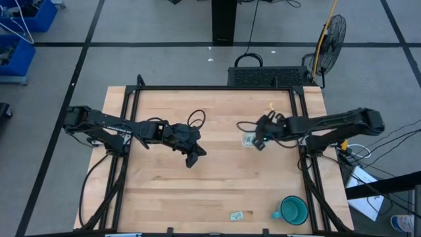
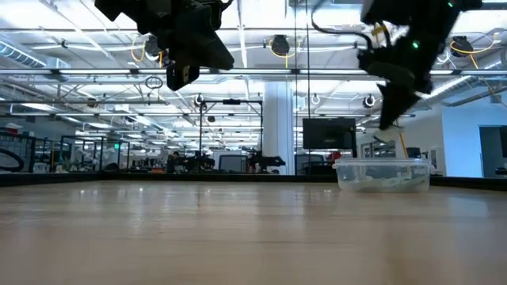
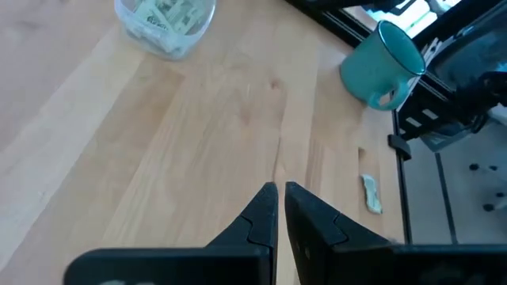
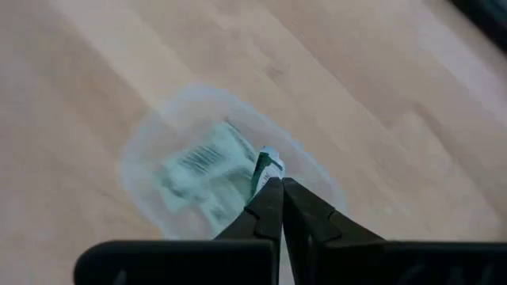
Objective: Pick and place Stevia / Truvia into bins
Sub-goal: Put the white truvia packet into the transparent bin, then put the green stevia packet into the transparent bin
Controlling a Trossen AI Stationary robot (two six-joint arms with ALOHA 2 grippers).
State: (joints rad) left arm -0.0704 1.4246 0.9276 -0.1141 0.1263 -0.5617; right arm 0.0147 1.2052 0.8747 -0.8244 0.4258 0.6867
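Note:
A clear plastic tub [image 1: 249, 139] sits on the table's right half and holds several pale green and white sachets [image 4: 198, 170]; it also shows in the low view [image 2: 383, 174] and the left wrist view [image 3: 165, 22]. My right gripper [image 4: 276, 188] hovers above the tub, shut on one sachet [image 4: 267, 165]. One loose sachet [image 1: 237, 215] lies flat near the table's near edge, also seen in the left wrist view [image 3: 371, 194]. My left gripper [image 3: 280, 190] is shut and empty, raised over the table's middle [image 1: 195, 155]. My right gripper pinches one sachet by its upper edge [image 4: 268, 176] between the two fingertips, coming from above. The sachet hangs beyond the tips, lifted clear over the tub's opening.
A teal mug [image 1: 291, 210] stands near the table's near right corner, next to the loose sachet, and shows in the left wrist view [image 3: 384, 63]. Black frame rails run along the table's left and right sides [image 1: 309, 171]. Bare wood lies between the two arms.

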